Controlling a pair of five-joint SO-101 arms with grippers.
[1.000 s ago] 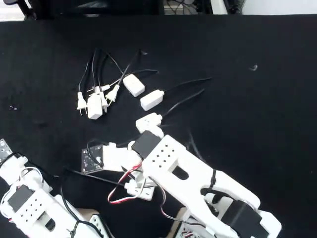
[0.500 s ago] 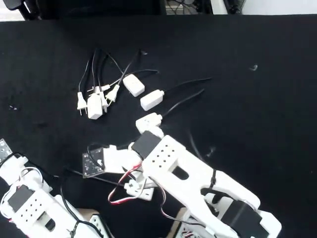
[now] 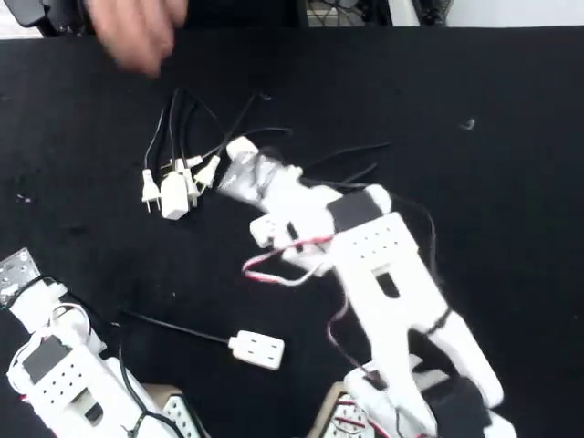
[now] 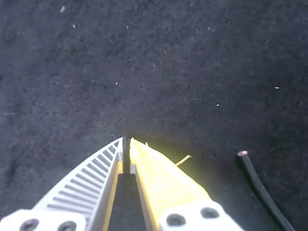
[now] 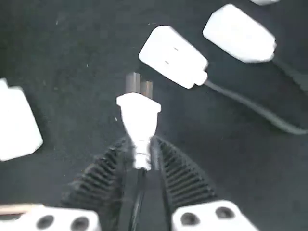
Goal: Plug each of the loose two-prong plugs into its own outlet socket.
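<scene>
My right gripper [image 5: 139, 144] is shut on a white two-prong plug [image 5: 138, 113], prongs pointing at a white outlet socket [image 5: 174, 57] a short gap ahead. A second socket [image 5: 239, 33] lies beyond it, and another white block [image 5: 17, 125] lies off to the side. In the high view the right gripper [image 3: 239, 173] hovers at the socket [image 3: 239, 148] in the table's middle. Loose plugs [image 3: 173, 187] lie bunched to its left. One more socket [image 3: 257, 349] lies near the front. My left gripper [image 4: 126, 142] is shut and empty over bare black cloth at the front left [image 3: 18, 274].
A person's hand [image 3: 137, 32] hovers over the far left edge of the black table [image 3: 511, 182]. Black cables [image 3: 196, 114] fan out behind the plugs. A cable end [image 4: 260, 187] lies beside my left gripper. Open room lies to the right.
The right arm swung from the front left up to the sockets in the middle, uncovering the front socket. A hand came in at the far left. The left arm shifted slightly.
</scene>
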